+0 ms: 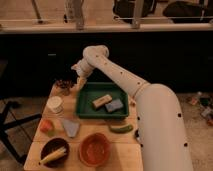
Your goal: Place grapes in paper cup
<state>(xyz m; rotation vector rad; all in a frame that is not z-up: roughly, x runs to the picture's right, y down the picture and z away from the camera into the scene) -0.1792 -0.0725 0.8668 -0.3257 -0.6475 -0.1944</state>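
A wooden worktop [120,152] is standing in a dim room, seen from above and in front. A thick white robot arm [115,75] is arching in from the lower right, across the far side of the worktop. Its hand [80,82] is hanging just above the far left corner of a green tray [102,116]. The fingers are pointing downward and standing open, and they are holding nothing.

The grapes [63,86], a small dark bunch, are lying on the far left corner of the worktop. They are just to the left of the hand, and the hand is not touching them. The paper cup [55,104], short and pale, is standing upright just in front of the grapes, beside the left wall of the tray.

Inside the tray, a yellowish block [102,101] and a blue-grey block [114,105] are lying side by side. In front of the cup, an orange-red fruit [46,125] is sitting near the left edge. A grey wedge-shaped thing [71,127] is lying next to the fruit. A dark brown bowl [47,146] holding something long and yellow is sitting at the near left corner. An orange bowl [82,150] is sitting beside the dark bowl, to its right. A small green vegetable [121,129] is lying just in front of the tray's near right corner.
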